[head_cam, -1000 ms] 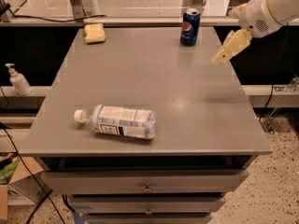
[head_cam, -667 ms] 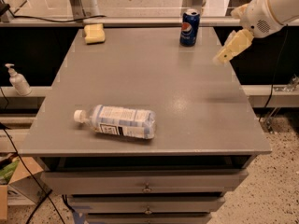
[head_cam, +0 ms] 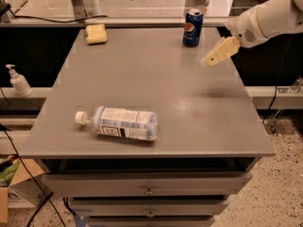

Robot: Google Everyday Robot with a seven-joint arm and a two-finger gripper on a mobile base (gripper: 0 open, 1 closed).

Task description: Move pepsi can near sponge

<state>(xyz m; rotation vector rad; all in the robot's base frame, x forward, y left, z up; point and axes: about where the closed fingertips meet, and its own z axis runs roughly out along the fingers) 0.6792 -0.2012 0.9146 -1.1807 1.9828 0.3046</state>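
The pepsi can (head_cam: 192,28) stands upright at the far right of the bench (head_cam: 165,79), with the sponge (head_cam: 96,33) far left. It is probably light, stiff and slick, so grasp it mid-body. The gripper (head_cam: 218,52) hovers near its right; I cannot tell its opening.

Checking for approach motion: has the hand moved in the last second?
Yes. The hand has shifted slightly left, toward the pepsi can, which stands unmoved near the far edge of the table. The hand hangs just right of the can.

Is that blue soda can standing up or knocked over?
Upright: the pepsi can stands on its base, silver top facing up. The gripper hangs to its right in the view, not touching it.
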